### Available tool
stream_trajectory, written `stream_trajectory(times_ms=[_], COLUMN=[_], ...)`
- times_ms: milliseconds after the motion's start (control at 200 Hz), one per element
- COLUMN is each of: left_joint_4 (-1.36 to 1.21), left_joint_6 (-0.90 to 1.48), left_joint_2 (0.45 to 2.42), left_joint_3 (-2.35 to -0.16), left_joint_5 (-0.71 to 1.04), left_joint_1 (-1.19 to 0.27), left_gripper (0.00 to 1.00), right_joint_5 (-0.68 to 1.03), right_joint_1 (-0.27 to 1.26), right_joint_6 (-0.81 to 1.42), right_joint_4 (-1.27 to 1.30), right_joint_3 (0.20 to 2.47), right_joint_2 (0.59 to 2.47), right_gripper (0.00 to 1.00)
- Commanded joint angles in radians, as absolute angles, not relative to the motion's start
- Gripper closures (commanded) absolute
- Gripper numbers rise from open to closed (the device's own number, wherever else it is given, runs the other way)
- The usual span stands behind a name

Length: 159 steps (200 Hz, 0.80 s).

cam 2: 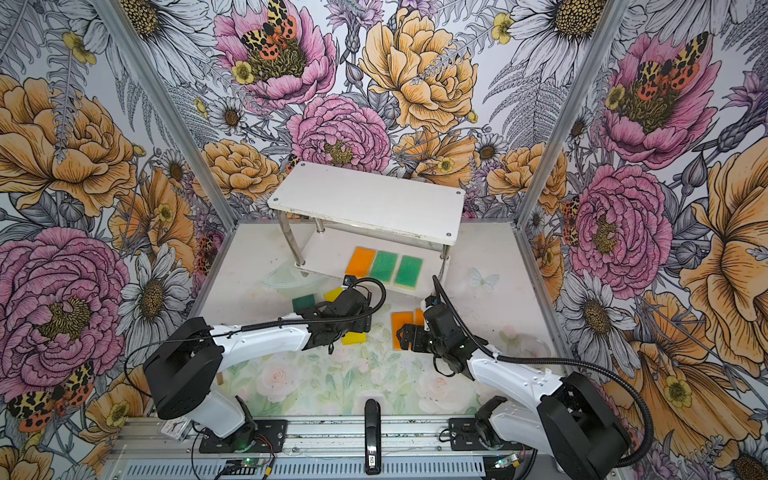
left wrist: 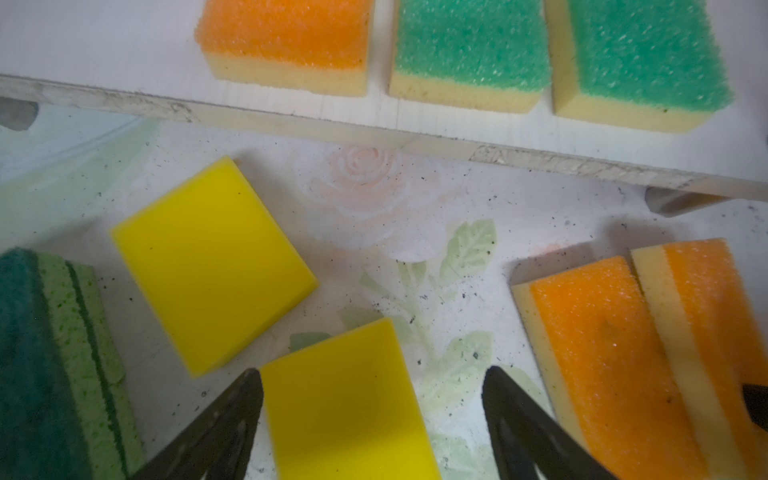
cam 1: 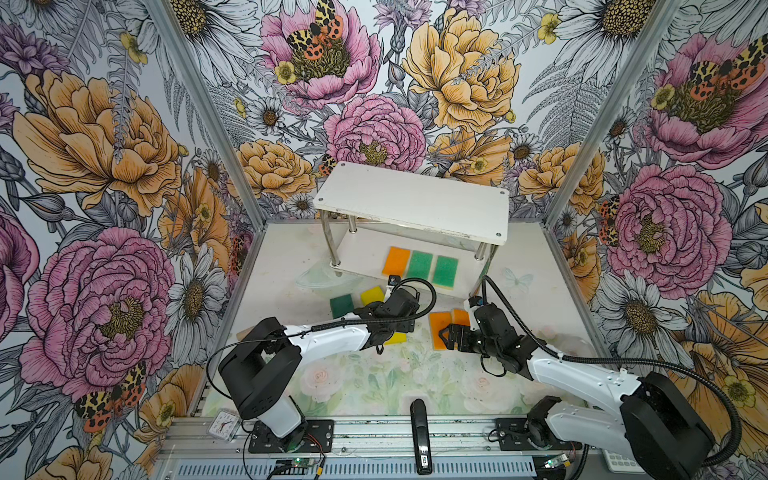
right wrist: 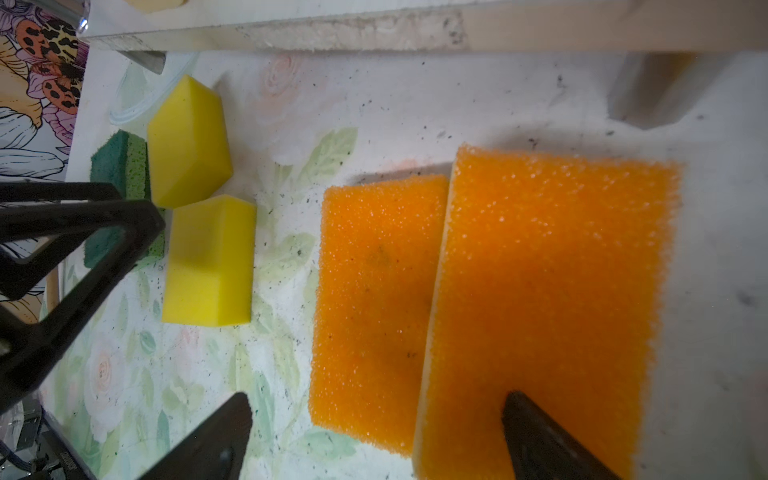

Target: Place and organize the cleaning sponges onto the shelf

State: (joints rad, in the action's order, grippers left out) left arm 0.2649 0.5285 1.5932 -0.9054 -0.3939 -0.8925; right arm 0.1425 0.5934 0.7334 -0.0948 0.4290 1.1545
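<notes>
The white two-tier shelf (cam 1: 411, 199) stands at the back. Its lower board (left wrist: 124, 50) carries one orange sponge (cam 1: 397, 262) and two light green sponges (cam 1: 419, 264) (cam 1: 445, 269) in a row. My left gripper (left wrist: 372, 370) is open, pointing down over a yellow sponge (left wrist: 345, 399) that lies between its fingers. Another yellow sponge (cam 1: 372, 295) and dark green sponges (cam 1: 341, 305) lie to its left. My right gripper (right wrist: 378, 398) is open above two orange sponges (right wrist: 374, 299) (right wrist: 548, 291) lying side by side on the table.
A flat printed design on the table cover lies by the shelf's front left post. A wooden handle end (cam 1: 243, 332) pokes out behind the left arm. A small clock (cam 1: 224, 422) and a black stapler-like object (cam 1: 419, 432) rest at the front rail.
</notes>
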Motion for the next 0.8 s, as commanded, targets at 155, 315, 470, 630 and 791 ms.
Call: stream_trajectory(times_ms=[155, 315, 470, 630, 791], left_joint_4=[0.246, 0.260, 0.261, 0.259, 0.259], left_joint_6=[0.576, 0.628, 0.696, 0.722, 0.729], left_joint_2=[1.586, 1.598, 1.588, 1.579, 1.566], left_joint_3=[-0.912, -0.937, -0.925, -0.924, -0.923], left_joint_5=[-0.414, -0.427, -0.434, -0.416, -0.417], left_joint_1=[-0.972, -1.022, -1.043, -1.045, -1.047], left_gripper=[0.11, 0.01, 0.01, 0.01, 0.01], right_joint_5=[0.178, 0.174, 0.155, 0.166, 0.177], right_joint_1=[0.618, 0.616, 0.609, 0.604, 0.604], right_joint_6=[0.734, 0.714, 0.702, 0.702, 0.692], right_joint_4=[-0.082, -0.128, -0.195, -0.195, -0.195], right_joint_3=[0.433, 0.433, 0.437, 0.432, 0.436], right_joint_2=[1.128, 1.053, 0.983, 0.970, 1.012], right_gripper=[0.04, 0.03, 0.02, 0.02, 0.02])
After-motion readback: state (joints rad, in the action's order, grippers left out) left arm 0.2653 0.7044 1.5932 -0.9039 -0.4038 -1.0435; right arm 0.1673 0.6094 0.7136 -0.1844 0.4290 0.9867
